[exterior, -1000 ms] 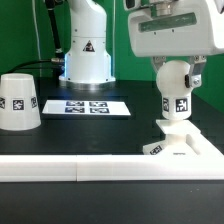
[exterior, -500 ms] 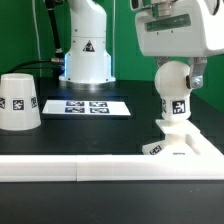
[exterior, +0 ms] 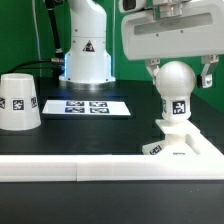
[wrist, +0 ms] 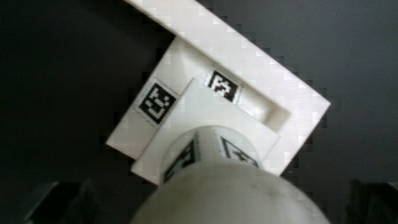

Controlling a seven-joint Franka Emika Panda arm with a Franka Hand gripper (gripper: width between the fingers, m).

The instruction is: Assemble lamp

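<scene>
Pincer (exterior: 180, 72): released. Its two fingers (exterior: 151, 68) stand apart on either side of the bulb's ball head, and a gap shows on each side in the wrist view, but only on the right in the exterior view.
Bulb (exterior: 178, 95): directly under the pincer, with its round head level with the fingertips and between them. No finger touches it.
Bulb's long axis: vertical. The ball head points up toward the pincer's palm and the narrow stem points down into the base. A tag on the neck faces the exterior camera.
Base (exterior: 187, 146): straight below the pincer, lying flat on the table (exterior: 110, 135). The bulb stands upright on it. The wrist view shows two tags on its top face.
Shade (exterior: 18, 101): well away from the pincer, toward the exterior view's left. It stands on its wide end with the narrow end up and a tag on its side.
Marker board (exterior: 90, 106): flat on the table, between the shade and the pincer's spot and farther back.
Rail (exterior: 90, 168): runs along the near edge of the table, just in front of the base and lower than the pincer.
</scene>
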